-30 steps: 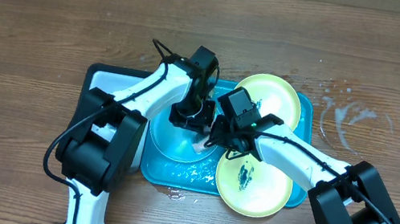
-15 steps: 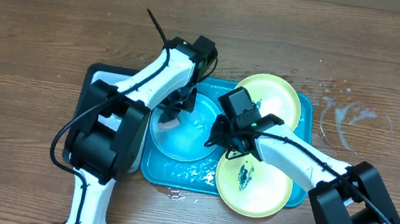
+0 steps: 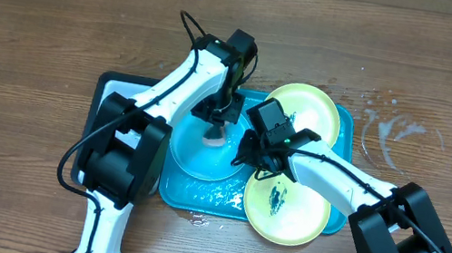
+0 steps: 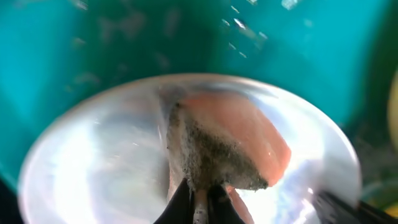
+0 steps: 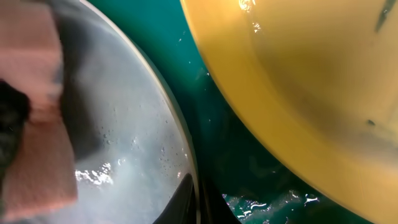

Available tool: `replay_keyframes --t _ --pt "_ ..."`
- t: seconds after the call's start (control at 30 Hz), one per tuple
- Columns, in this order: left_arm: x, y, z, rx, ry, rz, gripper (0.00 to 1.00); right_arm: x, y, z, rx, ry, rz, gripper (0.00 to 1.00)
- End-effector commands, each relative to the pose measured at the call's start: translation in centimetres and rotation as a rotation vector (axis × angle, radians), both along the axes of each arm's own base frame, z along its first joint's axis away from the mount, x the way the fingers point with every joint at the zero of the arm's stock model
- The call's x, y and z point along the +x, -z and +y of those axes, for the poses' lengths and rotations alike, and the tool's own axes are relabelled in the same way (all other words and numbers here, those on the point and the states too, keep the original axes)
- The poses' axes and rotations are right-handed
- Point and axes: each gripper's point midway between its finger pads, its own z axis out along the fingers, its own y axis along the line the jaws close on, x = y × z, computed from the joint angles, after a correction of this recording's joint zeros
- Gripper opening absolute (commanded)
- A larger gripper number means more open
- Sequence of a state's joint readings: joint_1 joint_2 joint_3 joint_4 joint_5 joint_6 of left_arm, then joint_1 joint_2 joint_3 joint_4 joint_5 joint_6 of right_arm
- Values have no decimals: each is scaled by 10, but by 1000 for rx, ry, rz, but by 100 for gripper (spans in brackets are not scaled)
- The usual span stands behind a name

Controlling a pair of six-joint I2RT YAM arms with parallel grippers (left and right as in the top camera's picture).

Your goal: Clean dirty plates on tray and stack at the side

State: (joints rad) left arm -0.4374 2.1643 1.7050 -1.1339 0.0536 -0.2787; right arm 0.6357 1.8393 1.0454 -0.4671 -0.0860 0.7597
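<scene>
Yellow-green plastic nearest me: a smeared plate [image 3: 285, 212] overhanging the near rim of the teal tray [image 3: 345, 142]. Further in, on its left half, the light blue plate [image 3: 189, 157] lies flat. The right gripper [image 3: 242, 155] pinches its right rim, and the left gripper [image 3: 214, 130], clamped on a pink sponge [image 4: 239, 146], bears straight down on its centre. Beyond, a second yellow-green plate [image 3: 307, 111] sits at the tray's far right.

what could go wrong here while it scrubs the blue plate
The right end effector pinches only the wet rim of the light blue plate, so scrubbing with the sponge might slide it free. The yellow-green plate sits close beside that rim on the tray and could get knocked.
</scene>
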Motion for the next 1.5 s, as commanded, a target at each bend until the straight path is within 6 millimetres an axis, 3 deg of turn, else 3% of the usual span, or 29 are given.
replay_keyframes --t 0.0,0.13,0.23,0.37,0.47,0.6,0.8,1.07,1.27,1.47 --pt "3 -15 -12 -75 35 7 4 -3 4 -1 -16 -3 11 4" --pt "7 -32 -4 -73 14 11 4 -3 4 -2 -16 -3 11 4" --pt "15 -56 11 -55 -28 -25 4 -3 4 -2 -16 -4 12 4" --pt "23 -102 55 96 -162 -151 4 -4 5 -2 -19 -6 14 4" --pt "14 -139 96 243 -283 -246 4 -6 5 -3 -25 -7 23 4" --pt "-6 -159 127 318 -329 -249 4 -13 -1 7 9 -108 45 4" --pt "-20 -139 150 360 -364 -172 4 -12 -36 9 -16 -224 20 4" --pt "-37 -84 160 313 -385 -49 4 -7 -95 10 15 -236 -66 4" --pt "-44 -66 175 308 -415 -12 5 -14 -106 -8 -2 -154 6 4" --pt "-45 -65 202 304 -484 3 5 -34 -105 -49 -52 11 203 4"
